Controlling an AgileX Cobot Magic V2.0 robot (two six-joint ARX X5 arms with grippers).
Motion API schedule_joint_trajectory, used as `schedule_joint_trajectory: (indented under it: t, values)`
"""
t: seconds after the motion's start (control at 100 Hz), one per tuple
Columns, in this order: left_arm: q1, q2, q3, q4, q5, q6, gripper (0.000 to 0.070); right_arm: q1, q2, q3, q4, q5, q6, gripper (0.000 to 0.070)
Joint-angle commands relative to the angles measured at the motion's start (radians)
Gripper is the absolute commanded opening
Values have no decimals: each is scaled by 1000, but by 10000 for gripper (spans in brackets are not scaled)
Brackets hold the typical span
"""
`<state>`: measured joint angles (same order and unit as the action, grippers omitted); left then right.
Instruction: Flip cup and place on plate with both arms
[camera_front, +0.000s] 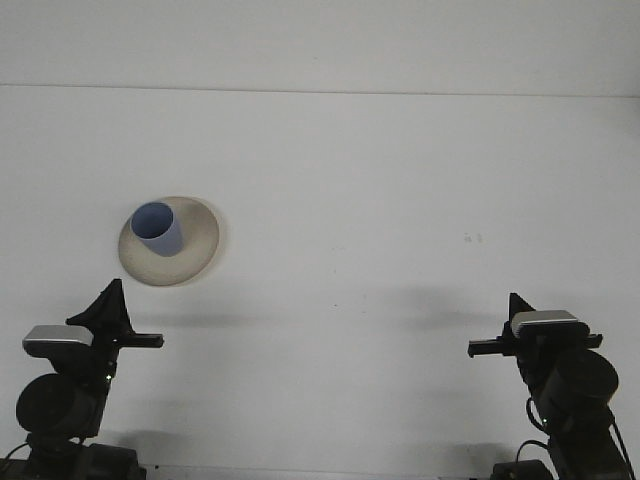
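We see our left gripper (150, 341) at eight o'clock and our right gripper (480, 348) at four o'clock, both empty and well apart from the work; whether their fingers are apart or together we cannot tell. The blue cup (158, 229) stands mouth-up on the plate (200, 240) at ten o'clock; we judge the task done, so a stray left reach could topple it. Nothing else lies on the white surface (380, 200); nothing blocks the way.
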<state>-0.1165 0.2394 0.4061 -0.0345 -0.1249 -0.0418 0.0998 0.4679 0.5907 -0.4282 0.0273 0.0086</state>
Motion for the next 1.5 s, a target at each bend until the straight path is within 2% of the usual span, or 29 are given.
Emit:
schedule_joint_trajectory:
  t: [0.0, 0.23, 0.63, 1.49]
  values:
    - [-2, -46, -54, 42, 5, 19, 12, 3, 2, 11, 10, 0, 17, 0]
    - [-2, -241, -247, 100, 5, 32, 12, 3, 2, 11, 10, 0, 17, 0]
    - [1, -236, -393, 290, 5, 56, 12, 3, 2, 11, 34, 0, 17, 0]
    - [27, -236, -392, 291, 5, 53, 12, 3, 2, 11, 34, 0, 17, 0]
